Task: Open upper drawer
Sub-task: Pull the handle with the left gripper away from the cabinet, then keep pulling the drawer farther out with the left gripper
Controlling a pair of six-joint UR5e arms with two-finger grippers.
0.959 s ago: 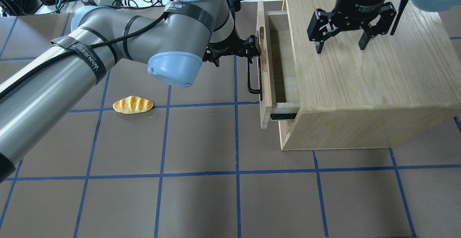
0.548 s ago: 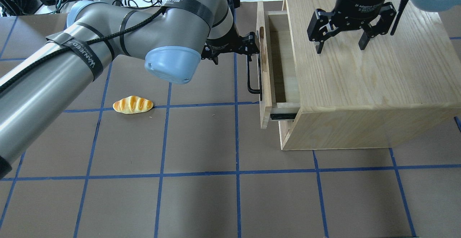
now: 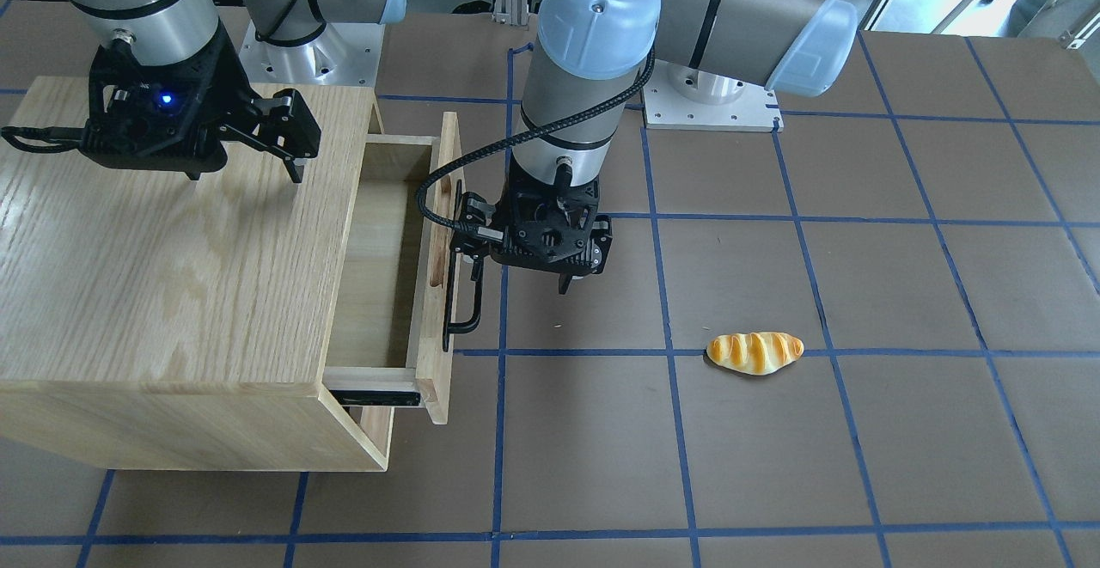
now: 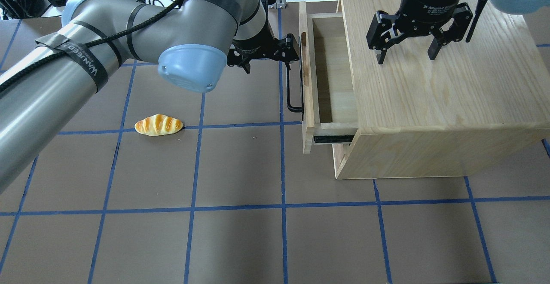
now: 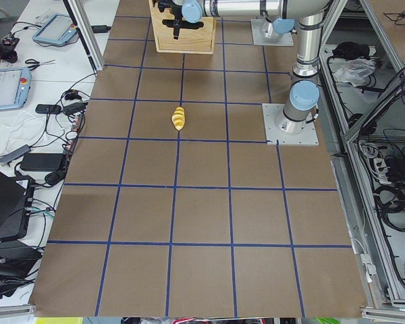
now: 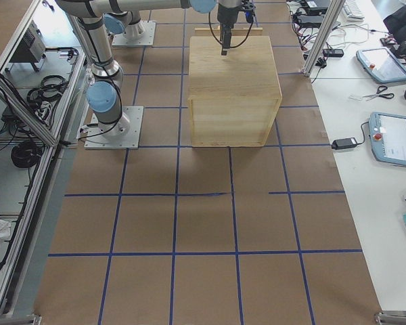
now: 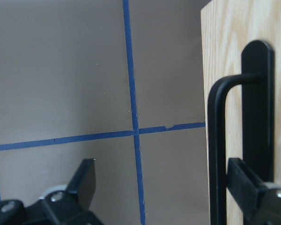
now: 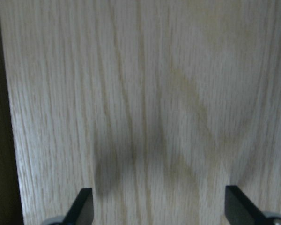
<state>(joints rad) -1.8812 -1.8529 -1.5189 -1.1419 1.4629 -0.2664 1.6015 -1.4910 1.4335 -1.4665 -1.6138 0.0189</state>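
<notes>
You see the oak cabinet (image 4: 429, 95) with the upper drawer (image 4: 335, 82) standing partly out. The left arm (image 4: 51, 90) wears a strap (image 4: 81, 58) with white lettering. The right gripper (image 4: 406, 58), marked "2F Adaptive", hangs jaws apart over the cabinet top. The left gripper (image 7: 166, 187), jaws apart, has one finger (image 7: 253, 187) behind the black handle (image 4: 288, 90). A bread roll (image 4: 158, 125) lies well apart.

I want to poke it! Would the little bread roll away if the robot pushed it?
Probably a bit: the bread is rounded and long, so a sideways nudge may rock or roll it. It lies low on the table, so it likely won't tip. Its glossy look hints at plastic.
</notes>
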